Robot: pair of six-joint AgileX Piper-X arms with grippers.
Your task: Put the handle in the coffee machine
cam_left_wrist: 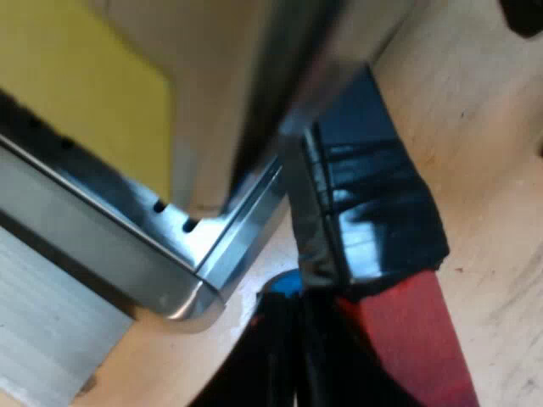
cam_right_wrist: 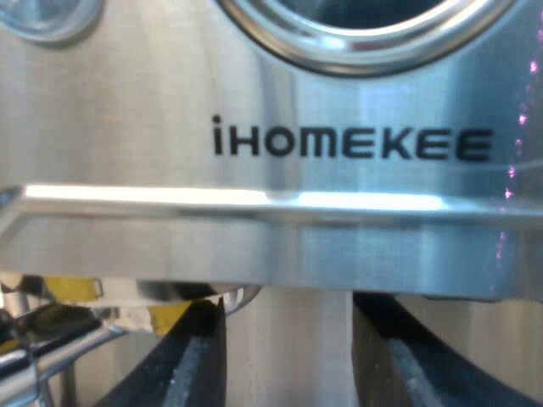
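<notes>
Hovering my spread right hand [cam_right_wrist: 293, 369] at the espresso machine [cam_right_wrist: 127, 102]; handle [cam_left_wrist: 382, 229] looks not yet locked in, and whether my left hand [cam_left_wrist: 288, 356] grips it I cannot tell.

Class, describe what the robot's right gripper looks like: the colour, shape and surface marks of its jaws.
The right gripper has two black jaws. Each is a thick, matte, wedge-like piece that narrows toward its tip. A raised ridge runs along each one, and pale dusty specks and scuffs mark their surfaces.

R hand [cam_right_wrist: 288, 373]: both black fingers [cam_right_wrist: 193, 369] spread well apart, nothing gripped btwn them.
</notes>
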